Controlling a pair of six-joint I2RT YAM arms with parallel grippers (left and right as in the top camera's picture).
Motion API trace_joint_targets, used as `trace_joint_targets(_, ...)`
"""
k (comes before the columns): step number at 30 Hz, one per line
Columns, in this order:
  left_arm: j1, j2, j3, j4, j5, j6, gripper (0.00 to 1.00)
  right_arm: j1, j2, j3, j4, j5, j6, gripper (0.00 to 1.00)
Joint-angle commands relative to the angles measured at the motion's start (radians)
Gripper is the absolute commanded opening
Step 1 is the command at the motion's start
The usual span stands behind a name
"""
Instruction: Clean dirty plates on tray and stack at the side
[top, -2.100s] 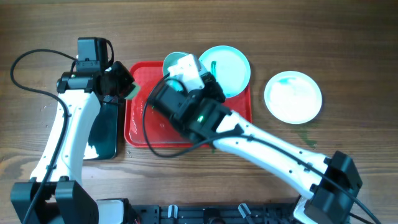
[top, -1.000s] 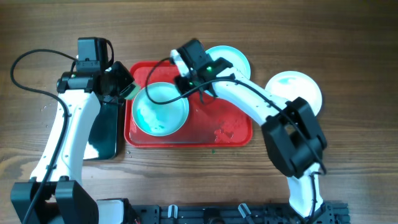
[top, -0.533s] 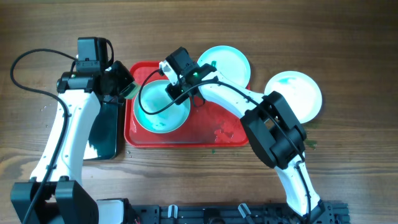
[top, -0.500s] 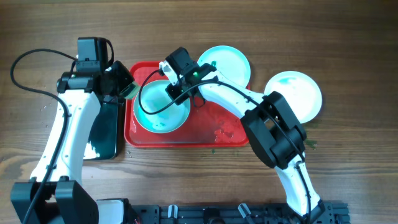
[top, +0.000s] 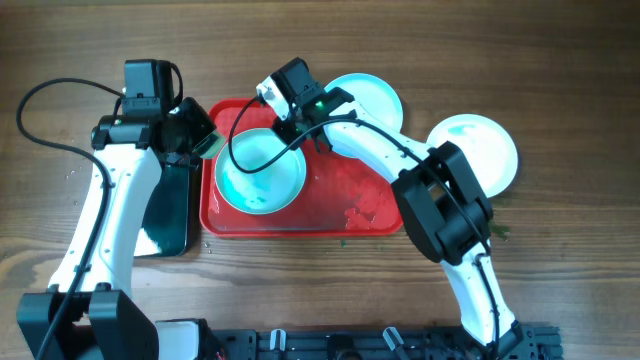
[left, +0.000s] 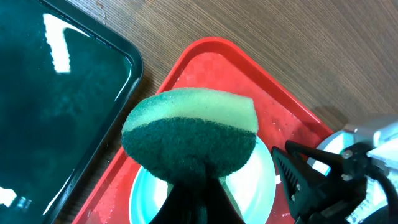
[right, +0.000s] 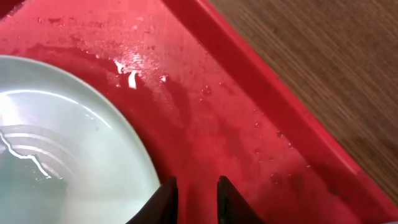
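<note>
Right gripper off the plate, sponge held at the left

The left gripper (left: 198, 183) clamps the green sponge (left: 189, 134) over the left edge of the red tray (top: 350, 205), unmoved. The turquoise plate (top: 260, 172) lies flat in the tray's left half. The right gripper (right: 193, 200), jaws slightly parted and empty, has backed off the plate's rim toward the tray's far edge.

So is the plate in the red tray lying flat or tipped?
Flat: the plate rests level in the tray, its whole round face showing from overhead.
</note>
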Motion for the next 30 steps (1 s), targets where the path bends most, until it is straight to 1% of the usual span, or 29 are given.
trace_joint_targets(1, 0.003, 0.003, 0.001, 0.005, -0.018, 0.023, 0.04, 0.000, 0.024, 0.017, -0.014, -0.072, 0.003, 0.22)
trace_joint_targets(8, 0.003, 0.003, 0.001, 0.006, -0.018, 0.023, 0.04, -0.002, 0.024, 0.017, -0.053, -0.126, 0.058, 0.22)
trace_joint_targets(11, 0.003, 0.003, 0.001, 0.005, -0.018, 0.023, 0.04, -0.005, 0.024, 0.017, -0.063, -0.173, 0.048, 0.24)
trace_joint_targets(14, 0.002, 0.003, 0.001, 0.005, -0.018, 0.023, 0.04, -0.007, 0.024, 0.018, -0.066, -0.189, 0.037, 0.29)
trace_joint_targets(16, 0.002, 0.003, 0.001, 0.005, -0.017, 0.023, 0.04, -0.018, 0.024, 0.035, -0.069, -0.201, 0.038, 0.31)
trace_joint_targets(18, 0.002, 0.003, 0.001, 0.005, -0.017, 0.023, 0.04, -0.030, 0.024, 0.063, -0.077, -0.254, 0.037, 0.32)
trace_joint_targets(23, 0.002, 0.003, 0.001, 0.005, -0.018, 0.023, 0.04, -0.024, 0.032, 0.074, -0.120, -0.312, 0.007, 0.31)
trace_joint_targets(28, 0.002, 0.003, 0.001, 0.004, -0.017, 0.023, 0.04, -0.013, 0.066, 0.073, -0.158, -0.300, 0.032, 0.31)
trace_joint_targets(29, 0.002, 0.003, 0.001, 0.004, -0.017, 0.023, 0.04, -0.011, 0.067, 0.073, -0.166, -0.300, 0.034, 0.31)
trace_joint_targets(30, 0.002, 0.003, 0.001, 0.005, -0.017, 0.023, 0.04, -0.010, 0.067, 0.073, -0.171, -0.299, 0.034, 0.28)
